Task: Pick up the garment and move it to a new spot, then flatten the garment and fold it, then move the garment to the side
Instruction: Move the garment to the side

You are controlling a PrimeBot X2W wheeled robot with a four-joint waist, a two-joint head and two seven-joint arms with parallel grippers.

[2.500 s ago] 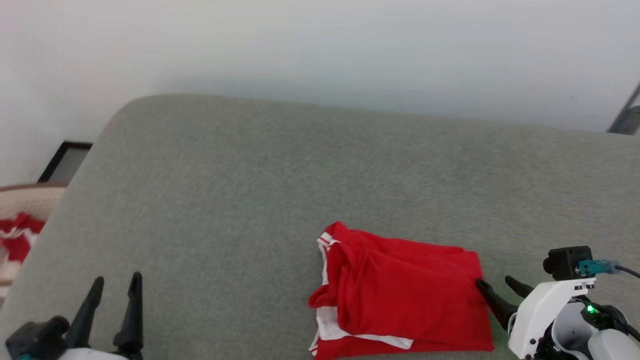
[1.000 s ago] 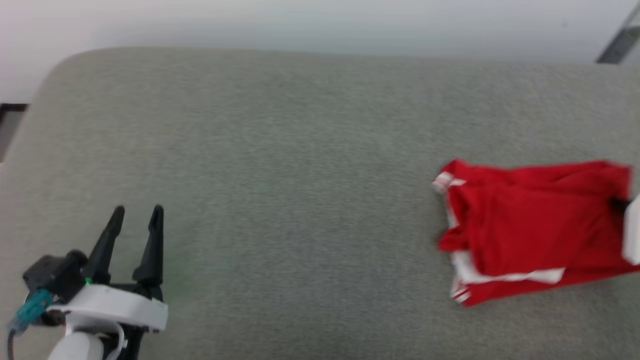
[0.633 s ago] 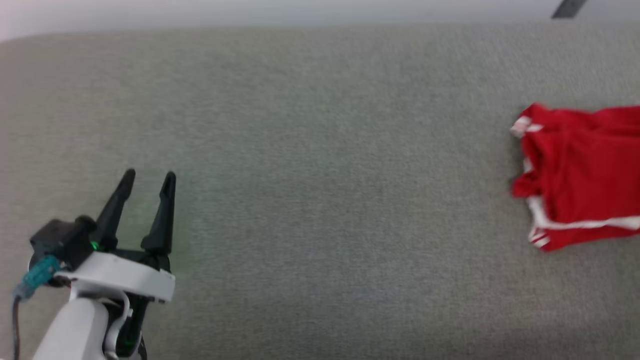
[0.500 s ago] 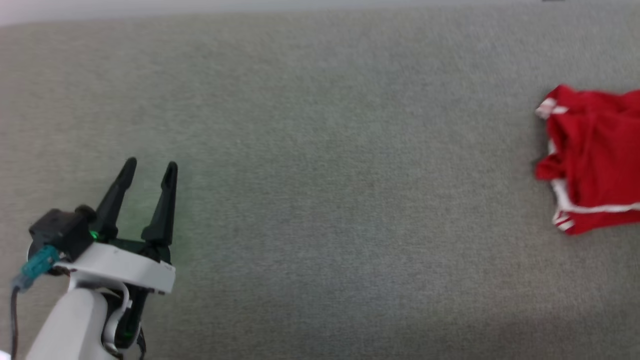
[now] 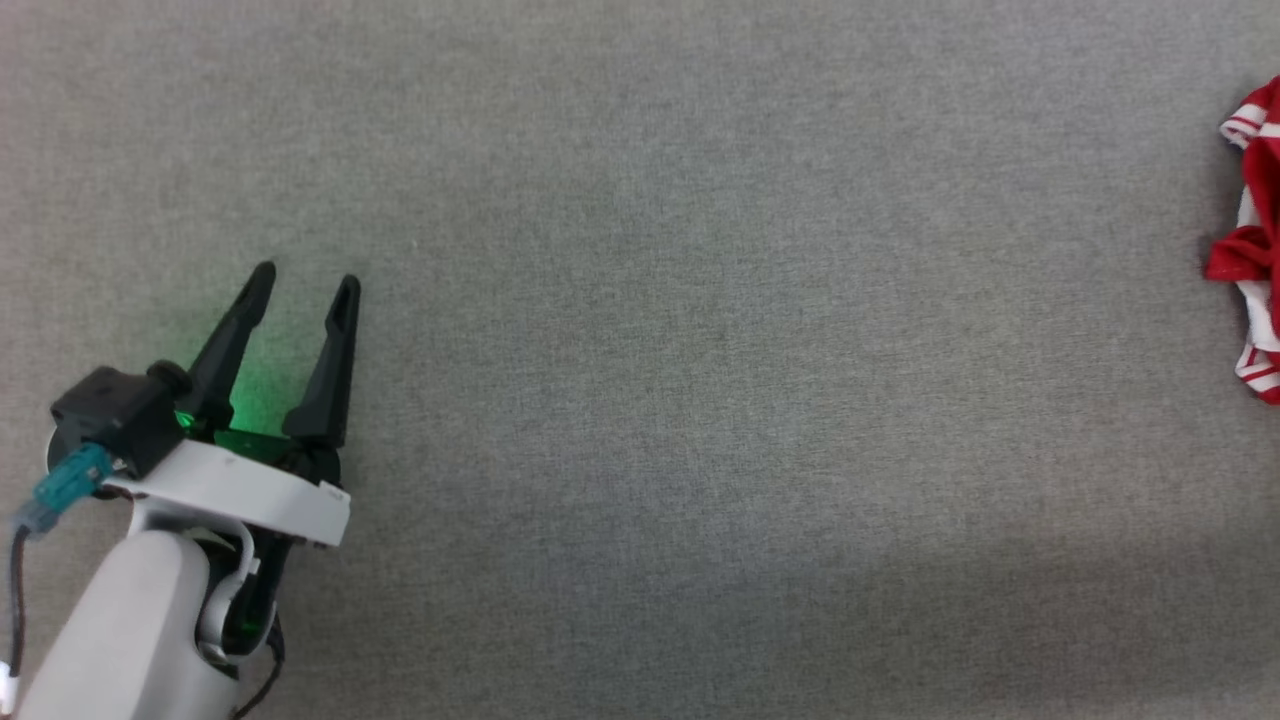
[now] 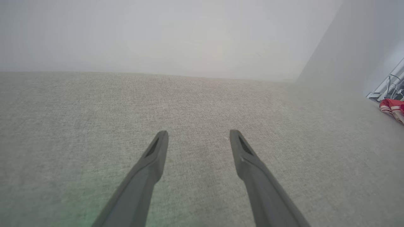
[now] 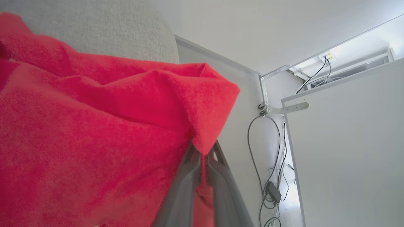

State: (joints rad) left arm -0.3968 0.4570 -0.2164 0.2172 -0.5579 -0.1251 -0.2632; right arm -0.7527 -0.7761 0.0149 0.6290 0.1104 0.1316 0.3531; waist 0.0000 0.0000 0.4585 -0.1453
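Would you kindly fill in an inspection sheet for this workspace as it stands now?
Surface: grey woven fabric surface, broad and mostly bare.
Job's things: red T-shirt with red-and-white striped trim, bunched at the head view's right edge, with a fold pinched in the right tool.
Clutter: nothing seen.
Tools: left tool open and empty, over the surface; right tool shut on the T-shirt's red cloth.
Cables: teal-plugged cable at the left wrist; black cables hanging beside a white panel.
Surroundings: white wall behind the surface.
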